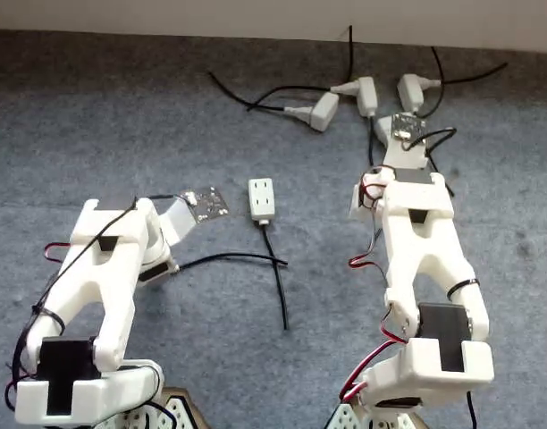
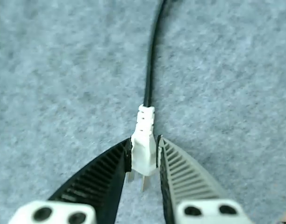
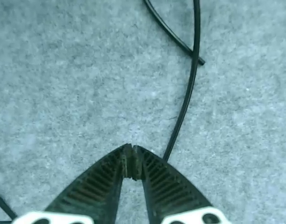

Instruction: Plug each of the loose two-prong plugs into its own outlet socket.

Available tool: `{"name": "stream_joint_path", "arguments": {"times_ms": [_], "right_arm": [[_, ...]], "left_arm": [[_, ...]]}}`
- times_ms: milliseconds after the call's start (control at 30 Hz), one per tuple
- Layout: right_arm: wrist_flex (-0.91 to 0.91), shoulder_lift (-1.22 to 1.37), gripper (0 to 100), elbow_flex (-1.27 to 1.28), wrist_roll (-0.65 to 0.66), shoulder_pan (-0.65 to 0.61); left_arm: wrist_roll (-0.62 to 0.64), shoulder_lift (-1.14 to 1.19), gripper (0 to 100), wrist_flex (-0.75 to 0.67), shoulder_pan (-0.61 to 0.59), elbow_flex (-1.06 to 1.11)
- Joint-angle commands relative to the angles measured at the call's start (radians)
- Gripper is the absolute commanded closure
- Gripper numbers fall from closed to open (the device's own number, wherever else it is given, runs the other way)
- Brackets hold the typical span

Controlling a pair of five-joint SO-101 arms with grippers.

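Note:
My left gripper (image 2: 144,161) is part open around a white two-prong plug (image 2: 144,147). Its prongs point back toward the wrist, and its black cord (image 2: 152,60) runs away over the grey carpet. In the high view the left arm (image 1: 113,259) covers that plug, and the cord (image 1: 233,257) comes out from under it. A white outlet socket (image 1: 261,198) with its own black cord lies just right of the left wrist. My right gripper (image 3: 132,161) is shut on nothing, low over the carpet beside a black cord (image 3: 182,112). The right arm (image 1: 416,223) stretches toward the far side.
Three white cord-end pieces (image 1: 318,112) (image 1: 366,92) (image 1: 409,89) lie at the far edge near the right wrist, with black cords looping around them. Whether they are plugs or sockets I cannot tell. A cord end (image 1: 282,304) trails between the arms.

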Motion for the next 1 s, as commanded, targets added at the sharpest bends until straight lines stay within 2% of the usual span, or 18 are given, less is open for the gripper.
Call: {"name": "stream_joint_path", "arguments": {"times_ms": [0, 467, 600, 700, 867, 967], "right_arm": [[0.004, -0.008, 99.2, -0.05, -0.009, 0.008], [0.004, -0.008, 99.2, -0.05, -0.009, 0.008], [0.004, -0.008, 99.2, -0.05, -0.009, 0.008], [0.004, -0.007, 99.2, -0.05, -0.009, 0.008], [0.004, -0.007, 99.2, -0.05, -0.009, 0.008], [0.004, -0.008, 99.2, -0.044, -0.009, 0.008]], "left_arm": [[-0.008, -0.012, 90, 0.034, -0.021, -0.094], [-0.064, -0.012, 90, 0.074, -0.035, -0.119], [-0.068, -0.013, 90, 0.187, -0.028, -0.171], [-0.126, -0.013, 90, 0.247, -0.022, -0.186], [-0.133, -0.002, 89, 0.181, -0.027, -0.185], [-0.133, -0.002, 79, 0.135, -0.025, -0.185]]}}
